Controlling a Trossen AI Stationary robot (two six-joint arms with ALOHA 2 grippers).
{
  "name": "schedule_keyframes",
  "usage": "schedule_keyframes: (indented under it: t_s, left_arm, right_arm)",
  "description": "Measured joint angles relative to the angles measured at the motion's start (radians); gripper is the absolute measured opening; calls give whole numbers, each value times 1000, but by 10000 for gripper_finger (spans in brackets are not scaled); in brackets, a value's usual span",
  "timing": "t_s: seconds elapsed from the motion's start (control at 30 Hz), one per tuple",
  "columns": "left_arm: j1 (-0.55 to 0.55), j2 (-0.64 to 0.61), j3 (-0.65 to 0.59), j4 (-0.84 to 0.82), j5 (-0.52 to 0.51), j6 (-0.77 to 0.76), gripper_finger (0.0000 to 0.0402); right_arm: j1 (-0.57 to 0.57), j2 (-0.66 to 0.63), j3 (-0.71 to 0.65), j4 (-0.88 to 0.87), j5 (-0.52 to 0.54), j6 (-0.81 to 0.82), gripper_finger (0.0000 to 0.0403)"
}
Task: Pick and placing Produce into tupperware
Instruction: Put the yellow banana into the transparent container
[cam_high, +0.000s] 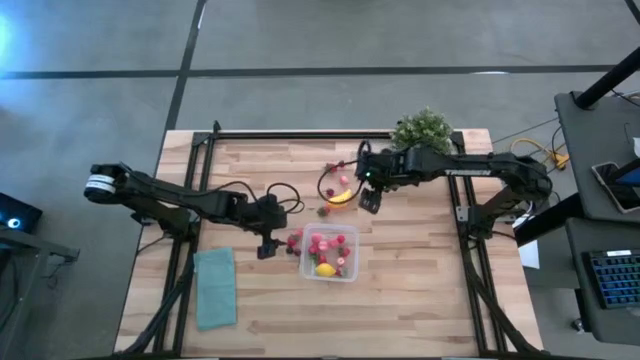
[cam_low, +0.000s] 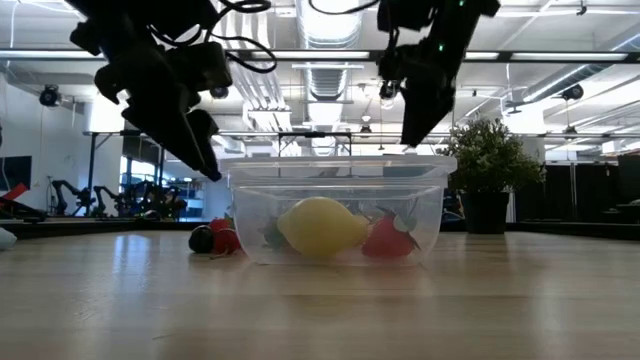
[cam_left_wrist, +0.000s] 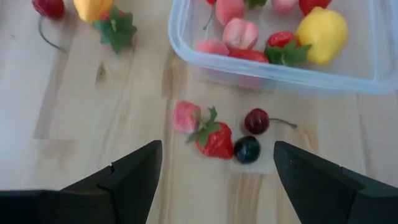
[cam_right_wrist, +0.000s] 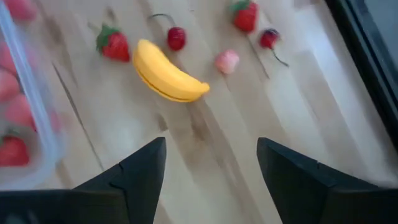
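Note:
The clear tupperware (cam_high: 328, 253) stands on the wood table and holds a yellow lemon (cam_left_wrist: 322, 34) and several red and pink berries. Just outside its left wall lie a pink piece (cam_left_wrist: 185, 116), a strawberry (cam_left_wrist: 215, 140) and two cherries (cam_left_wrist: 256, 121). My left gripper (cam_left_wrist: 217, 144) hovers open above these, slanting down, and touches nothing. Farther back a yellow banana (cam_right_wrist: 166, 78) lies among a strawberry (cam_right_wrist: 114, 45), cherries (cam_right_wrist: 176, 37) and a pink piece (cam_right_wrist: 227, 61). My right gripper (cam_right_wrist: 211, 142) hangs open above the table, just right of the banana.
A green potted plant (cam_high: 423, 130) stands at the far edge, behind the right arm. A flat teal cloth (cam_high: 214, 287) lies at the near left. Bare wood shows to the right of the tupperware (cam_low: 335, 215) and along the near edge.

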Motion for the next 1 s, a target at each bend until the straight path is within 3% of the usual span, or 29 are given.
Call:
schedule_keyframes:
  t_s: [0.33, 1.0]
  left_arm:
    - [5, -16, 0, -29, 9, -35, 294]
    - [10, -19, -3, -69, -16, -52, 294]
  right_arm:
    - [0, 151, -48, 73, -45, -283, 230]
    - [-2, 357, 45, 185, -99, -493, 230]
